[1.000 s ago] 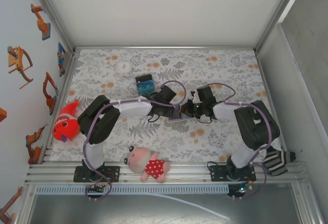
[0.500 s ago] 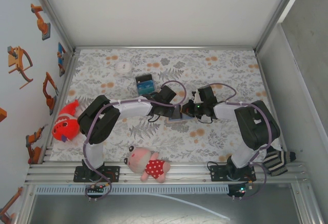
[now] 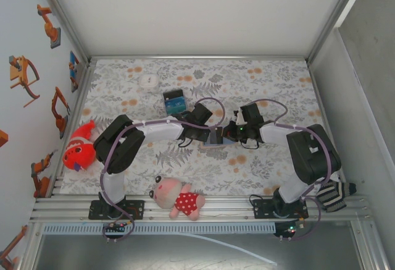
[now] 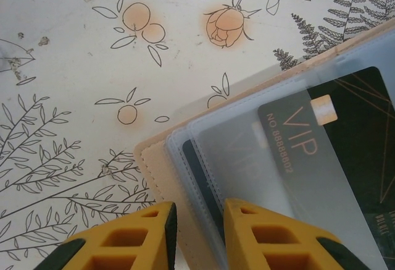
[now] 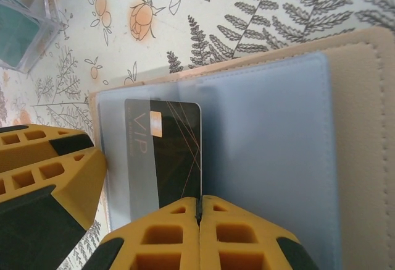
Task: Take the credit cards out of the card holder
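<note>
Pinning card holder (image 4: 185,159) flat on the desk (image 4: 74,47): my left end effector (image 4: 199,233) stands parted over its edge; my right end effector (image 5: 199,236), clenched, nips the black VIP card (image 5: 165,152) for extraction.

From above we see the card holder (image 3: 215,138) mostly covered by both wrists, while the wrist views cut off its far side and the black VIP card (image 5: 163,152) at the frame edges.
</note>
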You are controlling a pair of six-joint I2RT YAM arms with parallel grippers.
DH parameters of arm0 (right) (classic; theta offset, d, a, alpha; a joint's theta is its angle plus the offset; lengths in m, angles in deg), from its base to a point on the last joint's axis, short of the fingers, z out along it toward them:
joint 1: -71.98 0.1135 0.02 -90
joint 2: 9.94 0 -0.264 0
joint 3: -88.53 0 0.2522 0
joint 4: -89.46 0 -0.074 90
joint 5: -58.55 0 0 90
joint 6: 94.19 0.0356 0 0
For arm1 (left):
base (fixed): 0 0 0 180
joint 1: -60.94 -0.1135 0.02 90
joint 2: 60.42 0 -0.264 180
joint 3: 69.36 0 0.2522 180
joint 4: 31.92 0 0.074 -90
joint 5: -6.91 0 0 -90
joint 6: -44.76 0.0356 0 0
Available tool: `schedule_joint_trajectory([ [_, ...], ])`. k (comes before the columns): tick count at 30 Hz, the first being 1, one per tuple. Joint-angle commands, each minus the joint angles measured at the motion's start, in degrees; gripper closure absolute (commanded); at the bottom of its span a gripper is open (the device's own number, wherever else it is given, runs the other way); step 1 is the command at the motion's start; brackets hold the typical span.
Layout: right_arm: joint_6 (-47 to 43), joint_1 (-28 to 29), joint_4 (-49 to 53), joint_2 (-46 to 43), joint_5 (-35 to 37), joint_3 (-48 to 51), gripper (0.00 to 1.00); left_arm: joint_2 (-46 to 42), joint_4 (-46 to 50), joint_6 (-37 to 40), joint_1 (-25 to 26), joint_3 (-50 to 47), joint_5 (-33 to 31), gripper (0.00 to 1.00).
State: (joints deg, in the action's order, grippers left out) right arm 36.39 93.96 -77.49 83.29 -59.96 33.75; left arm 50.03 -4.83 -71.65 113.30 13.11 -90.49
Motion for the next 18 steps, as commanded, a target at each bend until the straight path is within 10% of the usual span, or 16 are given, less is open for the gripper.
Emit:
schedule_joint_trajectory([
  [1,-2.2,-0.6,3.6,-1.6,2.1,-1.4,1.00,-0.5,2.6,1.8,0.3,0.9,-1.0,0.73],
  [18,-1.5,-0.6,2.5,-2.3,1.2,-0.6,1.00,-0.6,0.2,3.6,1.9,5.1,1.8,0.68],
])
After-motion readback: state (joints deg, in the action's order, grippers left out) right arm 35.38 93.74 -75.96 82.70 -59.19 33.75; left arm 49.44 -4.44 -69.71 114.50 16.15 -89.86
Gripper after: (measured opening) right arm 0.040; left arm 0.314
